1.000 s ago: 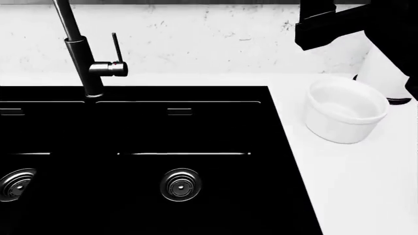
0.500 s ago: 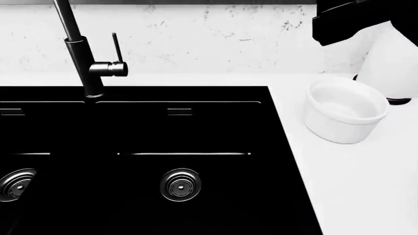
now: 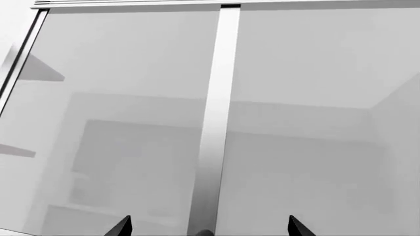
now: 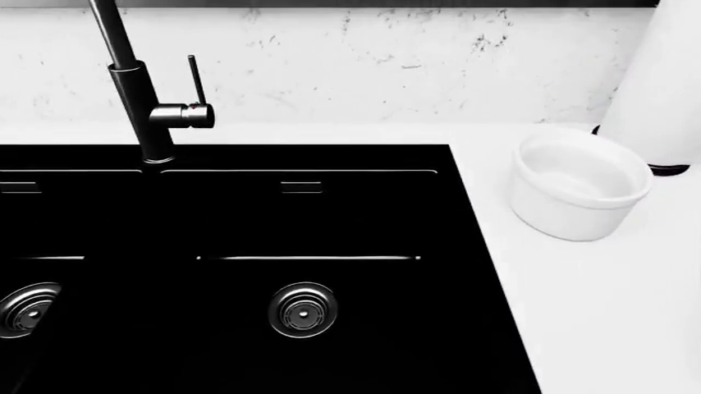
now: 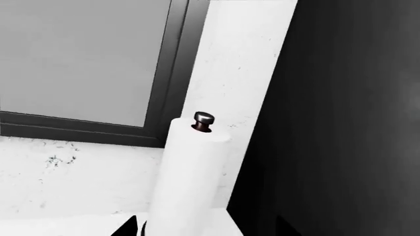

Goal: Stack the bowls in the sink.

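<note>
One white straight-sided bowl (image 4: 579, 193) with a lipped rim stands upright on the white counter, right of the sink (image 4: 230, 271). The sink is glossy black with two basins, each showing a round steel drain (image 4: 302, 309). Neither gripper appears in the head view. In the left wrist view my left gripper (image 3: 208, 228) is open, its two dark fingertips (image 3: 122, 227) wide apart and facing a grey paned surface. My right gripper (image 5: 206, 227) is open and empty, pointing toward a tall white cylinder (image 5: 187, 182); one tip blends into a dark wall.
A tall black faucet (image 4: 137, 90) rises behind the divider between the basins. The tall white cylinder (image 4: 662, 90) on a black base stands just behind the bowl. A speckled white backsplash (image 4: 362, 66) runs along the back. White counter (image 4: 613, 320) extends to the right front.
The dark right arm that hung at the top right of the head view has moved up and right, out of that view. The bowl and the sink have not moved.
</note>
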You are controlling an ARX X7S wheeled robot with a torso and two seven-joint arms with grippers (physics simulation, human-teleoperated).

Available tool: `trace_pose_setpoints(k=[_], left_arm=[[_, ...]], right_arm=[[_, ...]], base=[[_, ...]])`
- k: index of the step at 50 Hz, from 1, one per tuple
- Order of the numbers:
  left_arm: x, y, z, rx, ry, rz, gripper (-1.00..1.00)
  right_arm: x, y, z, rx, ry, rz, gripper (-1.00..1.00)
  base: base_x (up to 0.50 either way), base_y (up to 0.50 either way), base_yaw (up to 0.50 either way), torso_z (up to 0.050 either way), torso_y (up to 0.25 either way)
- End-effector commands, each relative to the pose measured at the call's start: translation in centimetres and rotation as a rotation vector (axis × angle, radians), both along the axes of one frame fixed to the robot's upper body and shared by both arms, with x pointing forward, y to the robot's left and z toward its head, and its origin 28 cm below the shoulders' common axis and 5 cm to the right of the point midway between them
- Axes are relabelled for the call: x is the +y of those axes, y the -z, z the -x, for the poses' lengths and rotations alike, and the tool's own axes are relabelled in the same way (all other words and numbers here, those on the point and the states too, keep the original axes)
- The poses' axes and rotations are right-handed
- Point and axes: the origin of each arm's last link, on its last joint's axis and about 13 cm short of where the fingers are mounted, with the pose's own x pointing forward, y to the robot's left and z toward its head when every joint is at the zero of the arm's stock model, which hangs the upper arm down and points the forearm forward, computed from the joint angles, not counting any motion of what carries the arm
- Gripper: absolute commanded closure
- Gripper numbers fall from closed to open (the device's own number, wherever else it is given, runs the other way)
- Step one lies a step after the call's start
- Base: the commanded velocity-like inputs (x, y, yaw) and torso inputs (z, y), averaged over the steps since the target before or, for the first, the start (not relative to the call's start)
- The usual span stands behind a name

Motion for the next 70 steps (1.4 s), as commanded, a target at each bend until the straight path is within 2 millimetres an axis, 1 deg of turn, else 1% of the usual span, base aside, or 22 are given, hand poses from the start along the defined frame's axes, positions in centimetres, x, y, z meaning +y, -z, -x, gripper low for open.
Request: trace_pose_setpoints(k=[1,3,6,9,10,12,13,14,15,17,18,19,23,25,29,41,47,51,59,63,70], left_arm=[[-0.1,0.1,0.0,0.002,0.003,0.001,-1.00],[-0.1,0.1,-0.1,0.002,0.005,0.003,-1.00],[-0.2,0.2,-0.3,0.005,0.007,0.004,-1.00],[-0.2,0.3,-0.3,0.007,0.007,0.001,-1.00],[-0.1,0.3,-0.3,0.007,0.007,0.001,-1.00],[-0.1,0.2,-0.3,0.006,0.006,0.003,-1.00],[-0.2,0.3,-0.3,0.008,0.007,0.003,-1.00],[-0.2,0.3,-0.3,0.008,0.008,0.003,-1.00],[-0.2,0.2,-0.3,0.007,0.008,0.003,-1.00],[-0.2,0.1,-0.2,0.006,0.008,0.003,-1.00],[-0.2,0.1,-0.2,0.005,0.007,0.003,-1.00],[-0.2,0.1,-0.1,0.004,0.006,0.003,-1.00],[-0.2,0.1,-0.2,0.003,0.003,0.002,-1.00],[-0.3,0.1,-0.2,0.002,0.005,0.001,-1.00],[-0.3,0.2,-0.2,0.003,0.006,0.001,-1.00],[-0.2,0.3,-0.3,0.005,0.002,0.001,-1.00],[-0.3,0.3,-0.4,0.006,0.005,0.000,-1.00],[-0.3,0.1,-0.4,0.005,0.005,0.000,-1.00],[-0.2,0.2,-0.3,0.005,0.002,0.004,-1.00],[-0.2,0.1,-0.3,0.003,0.003,0.005,-1.00],[-0.2,0.2,-0.3,0.004,0.002,0.004,-1.00]], right_arm=[[-4.3,1.4,3.0,0.020,0.239,-0.082,-1.00],[-5.0,1.6,3.1,0.000,0.267,-0.115,-1.00],[-5.5,2.3,3.3,0.045,0.331,-0.101,-1.00],[-6.1,2.6,3.5,0.055,0.384,-0.146,-1.00],[-6.6,2.7,3.6,0.059,0.406,-0.195,-1.00],[-7.0,3.0,3.6,0.067,0.434,-0.221,-1.00],[-7.5,3.3,3.7,0.070,0.457,-0.278,-1.00],[-7.6,3.5,3.6,0.074,0.470,-0.298,-1.00],[-7.7,3.7,3.6,0.080,0.476,-0.296,-1.00],[-8.0,4.1,3.2,0.145,0.465,-0.340,-1.00],[-7.9,4.0,3.3,0.147,0.442,-0.356,-1.00],[-8.3,4.0,3.1,0.159,0.455,-0.392,-1.00],[-9.0,3.8,3.1,0.180,0.443,-0.454,-1.00],[-9.0,4.0,3.1,0.213,0.415,-0.456,-1.00],[-9.2,3.9,3.0,0.223,0.407,-0.485,-1.00],[-9.9,5.0,2.8,0.347,0.406,-0.457,-1.00],[-10.1,5.0,2.8,0.365,0.394,-0.470,-1.00],[-9.9,5.2,2.7,0.390,0.375,-0.458,-1.00],[-10.1,5.5,2.8,0.406,0.400,-0.424,-1.00],[-10.5,5.9,2.7,0.445,0.427,-0.405,-1.00],[-10.3,6.5,2.2,0.505,0.428,-0.376,-1.00]], base=[[0.00,0.00,0.00,0.000,0.000],[0.00,0.00,0.00,0.000,0.000],[0.00,0.00,0.00,0.000,0.000],[0.00,0.00,0.00,0.000,0.000],[0.00,0.00,0.00,0.000,0.000],[0.00,0.00,0.00,0.000,0.000],[0.00,0.00,0.00,0.000,0.000],[0.00,0.00,0.00,0.000,0.000],[0.00,0.00,0.00,0.000,0.000],[0.00,0.00,0.00,0.000,0.000],[0.00,0.00,0.00,0.000,0.000],[0.00,0.00,0.00,0.000,0.000],[0.00,0.00,0.00,0.000,0.000],[0.00,0.00,0.00,0.000,0.000],[0.00,0.00,0.00,0.000,0.000],[0.00,0.00,0.00,0.000,0.000],[0.00,0.00,0.00,0.000,0.000],[0.00,0.00,0.00,0.000,0.000],[0.00,0.00,0.00,0.000,0.000],[0.00,0.00,0.00,0.000,0.000],[0.00,0.00,0.00,0.000,0.000]])
